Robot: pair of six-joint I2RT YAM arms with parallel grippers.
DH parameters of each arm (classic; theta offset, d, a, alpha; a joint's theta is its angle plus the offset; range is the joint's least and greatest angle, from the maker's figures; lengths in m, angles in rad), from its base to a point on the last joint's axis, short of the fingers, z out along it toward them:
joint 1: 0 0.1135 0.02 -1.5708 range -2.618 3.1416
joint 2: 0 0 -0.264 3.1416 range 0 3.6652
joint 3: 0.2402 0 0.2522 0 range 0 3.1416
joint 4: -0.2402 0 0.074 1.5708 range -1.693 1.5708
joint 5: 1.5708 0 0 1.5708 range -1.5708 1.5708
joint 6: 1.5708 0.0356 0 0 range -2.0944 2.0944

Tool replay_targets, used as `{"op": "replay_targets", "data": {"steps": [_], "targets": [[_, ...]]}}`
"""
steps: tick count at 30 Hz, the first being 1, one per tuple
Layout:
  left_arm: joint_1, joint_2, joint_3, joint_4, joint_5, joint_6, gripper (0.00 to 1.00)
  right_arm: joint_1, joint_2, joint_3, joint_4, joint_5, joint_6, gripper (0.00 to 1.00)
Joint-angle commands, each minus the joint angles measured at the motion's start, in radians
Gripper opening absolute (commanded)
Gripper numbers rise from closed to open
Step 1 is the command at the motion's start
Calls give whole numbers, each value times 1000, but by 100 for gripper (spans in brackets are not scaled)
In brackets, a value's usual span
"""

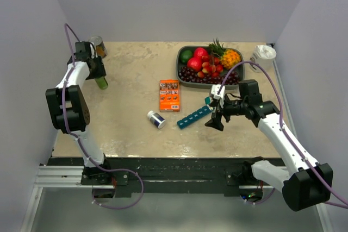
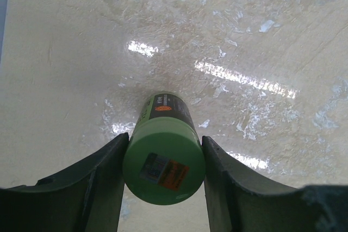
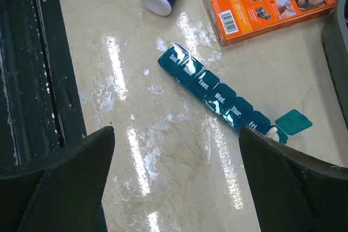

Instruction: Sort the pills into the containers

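At the far left of the table, the left gripper was opening around a green bottle, one finger at each side, well away from everything the sorting needed. Toward the middle, a small white-and-blue bottle lay on its side, with an orange box flat beyond it. Just right of these lay the containers, a teal strip whose long axis ran on a diagonal, from near-left to far-right in the overhead view. The lid of the end compartment nearest the right arm stood open, with something white at its mouth, too small to name. The right gripper hung just beside that open end, so the right arm was clearly the nearer. In its wrist view the strip led away up and to the left from the right-hand finger. Its fingers were spread wide, holding nothing and touching nothing. Any move on the containers looked best suited to this arm.
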Motion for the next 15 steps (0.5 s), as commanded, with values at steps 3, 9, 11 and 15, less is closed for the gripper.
{"op": "replay_targets", "data": {"steps": [3,9,11,15], "targets": [[18,-66,49,-1,10,-21,75,-10,-22,-6,27,0,3,99],[20,-160,32,11,50,-32,89,-15,-23,-6,27,3,1,99],[21,-198,16,31,66,-31,89,-19,-23,-6,27,3,1,99],[20,-366,-85,91,151,-40,90,-29,-22,-4,27,4,3,99]]}}
